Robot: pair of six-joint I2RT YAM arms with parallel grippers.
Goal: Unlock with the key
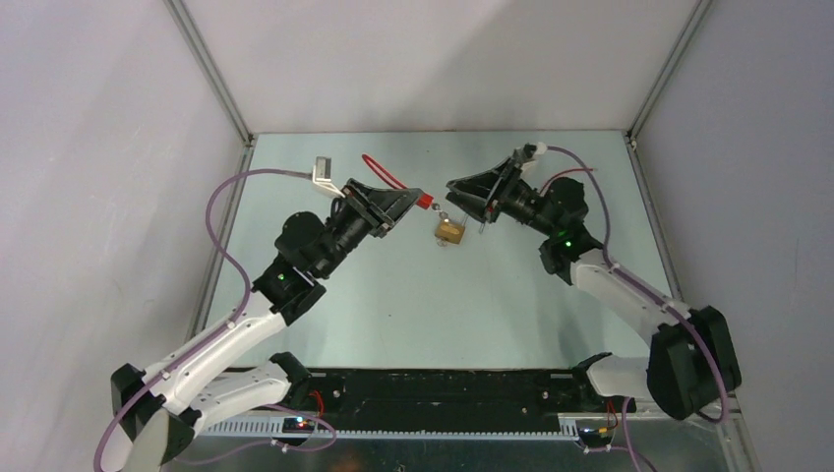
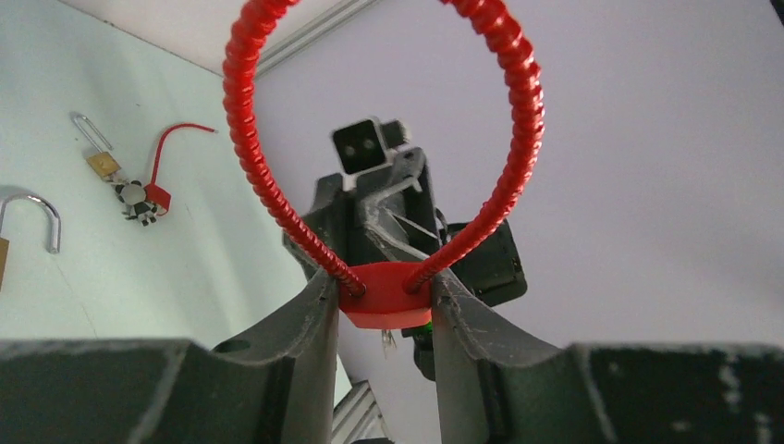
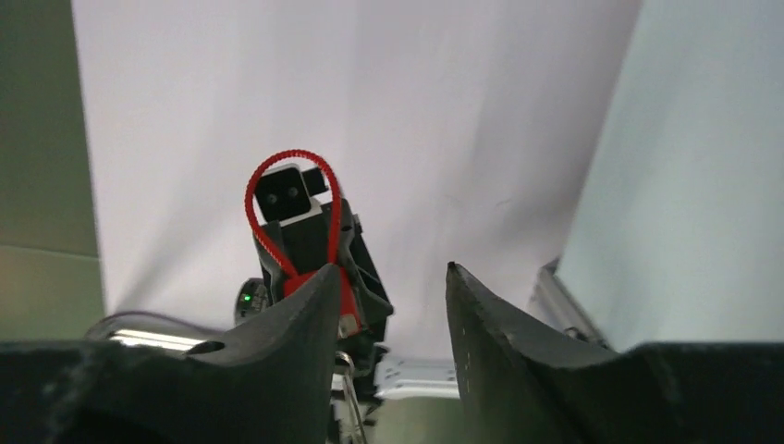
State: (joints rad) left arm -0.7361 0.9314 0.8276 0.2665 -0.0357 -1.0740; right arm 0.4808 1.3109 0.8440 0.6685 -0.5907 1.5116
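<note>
The brass padlock is between both arms, toward the far edge of the table. Just beyond it, the left pincer is clamped on a red cable padlock. The key seems to hang under the cable padlock. It looks tiny, light, stiff and slippery, so it is best taken by its flat head. The right pincer stands apart and holds nothing.

Narrow gap between left gripper and right gripper, tips facing, red cable padlock in left fingers partly filling it, brass padlock just near-side, near half of table open.
</note>
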